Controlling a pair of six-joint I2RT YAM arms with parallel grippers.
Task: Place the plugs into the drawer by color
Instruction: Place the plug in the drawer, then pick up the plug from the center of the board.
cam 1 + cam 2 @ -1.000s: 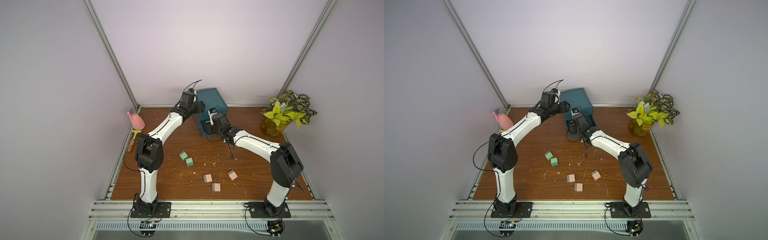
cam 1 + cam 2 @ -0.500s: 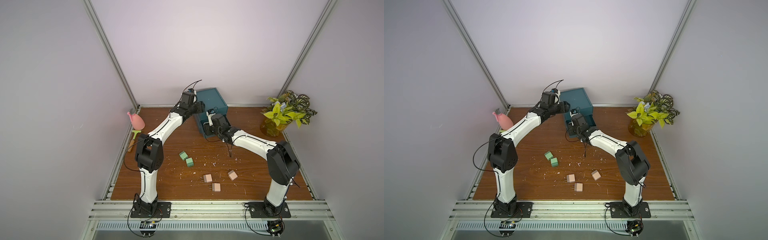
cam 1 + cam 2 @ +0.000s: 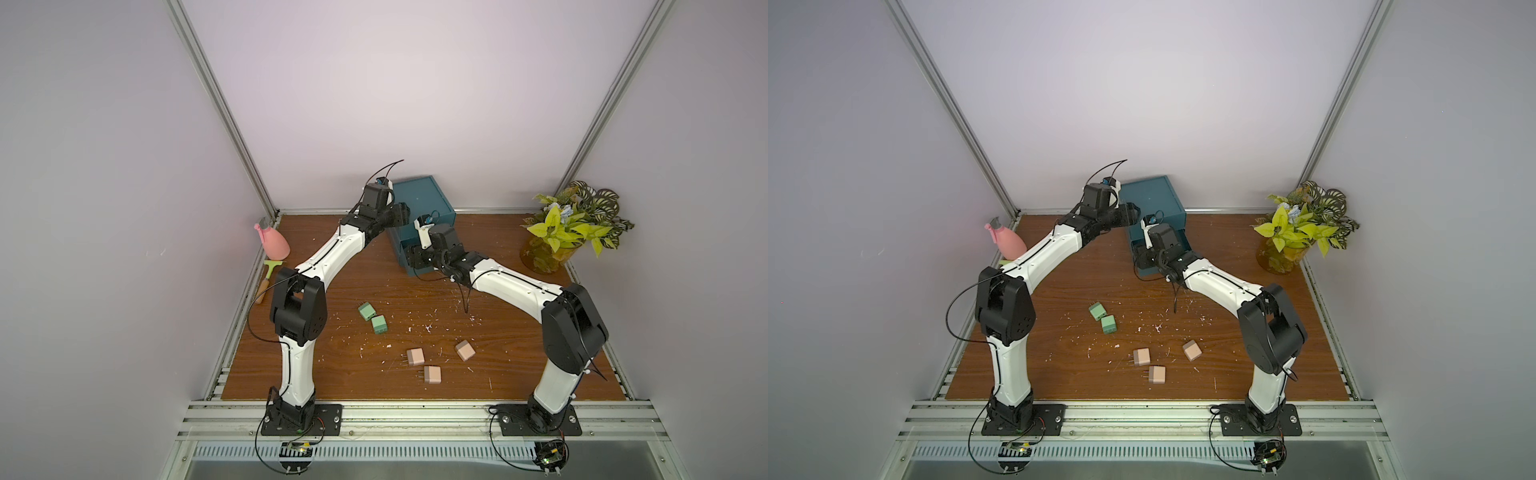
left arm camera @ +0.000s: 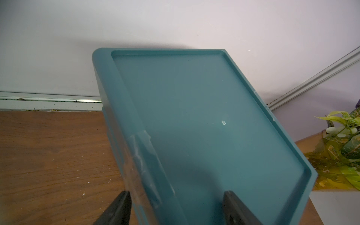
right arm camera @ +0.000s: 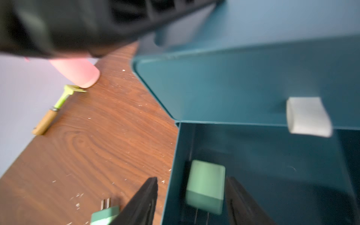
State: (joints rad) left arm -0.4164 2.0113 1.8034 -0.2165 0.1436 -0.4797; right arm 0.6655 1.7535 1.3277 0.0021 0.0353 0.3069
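Note:
The drawer chest [image 3: 419, 203] is dark teal and stands at the back of the table, with its lowest drawer [image 5: 272, 175] pulled out. My right gripper [image 5: 191, 178] hangs open over that drawer's corner. A blurred green plug [image 5: 205, 185] sits loose between its fingers, inside the drawer, prongs toward the camera. My left gripper [image 4: 176, 192] is open and straddles the chest's top left edge [image 4: 124, 116]. In both top views two green plugs [image 3: 367, 311] [image 3: 378, 324] lie on the table. Three beige-pink plugs [image 3: 415, 356] [image 3: 432, 374] [image 3: 465, 350] lie nearer the front.
A pink bottle [image 3: 274, 243] and a wooden-handled scraper [image 3: 268, 278] lie at the left edge. A potted plant [image 3: 569, 232] stands at the back right. White crumbs dot the wooden table [image 3: 332, 374]. A white tab handle [image 5: 307, 116] sticks out from the shut drawer above.
My right gripper has opened and the green plug has come free into the open drawer. The right arm shifted slightly left. The left arm has not moved.

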